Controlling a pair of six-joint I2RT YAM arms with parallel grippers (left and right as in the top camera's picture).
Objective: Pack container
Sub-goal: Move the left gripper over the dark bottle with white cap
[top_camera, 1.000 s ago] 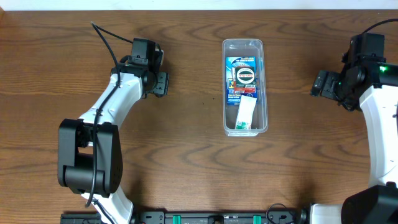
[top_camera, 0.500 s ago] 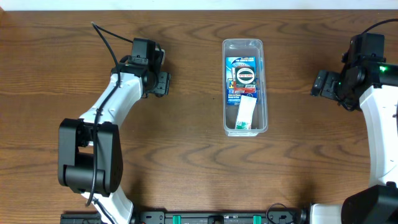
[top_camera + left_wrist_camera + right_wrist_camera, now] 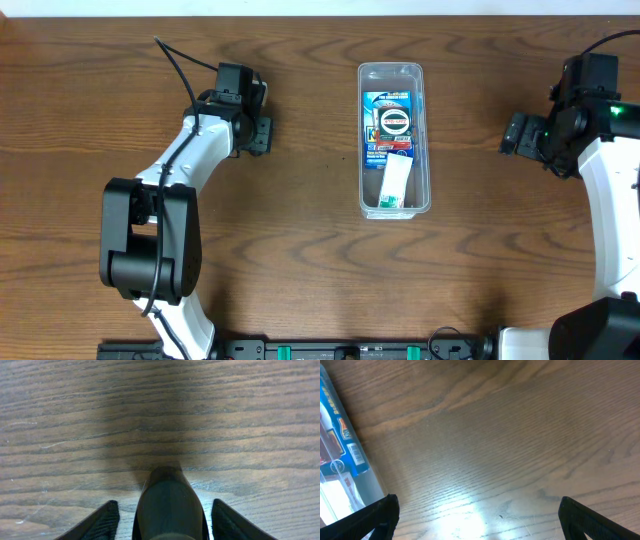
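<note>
Left arm (image 3: 188, 158) shifted; container (image 3: 390, 76): blue box (image 3: 389, 124), white box (image 3: 396, 184).

Container (image 3: 390, 76) on table (image 3: 320, 250) (packet (image 3: 392, 122) behind box (image 3: 395, 185) inside), left hand (image 3: 265, 135) to its left, right hand (image 3: 511, 134) to its right

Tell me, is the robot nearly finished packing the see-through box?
Looks nearly finished. Done: the blue printed card pack and the white-and-green box already lie inside the clear rectangular plastic tub. In hand: nothing; the left claw and right claw are open, off to each side. Left: a dark item still waits between the left claw's fingers.
</note>
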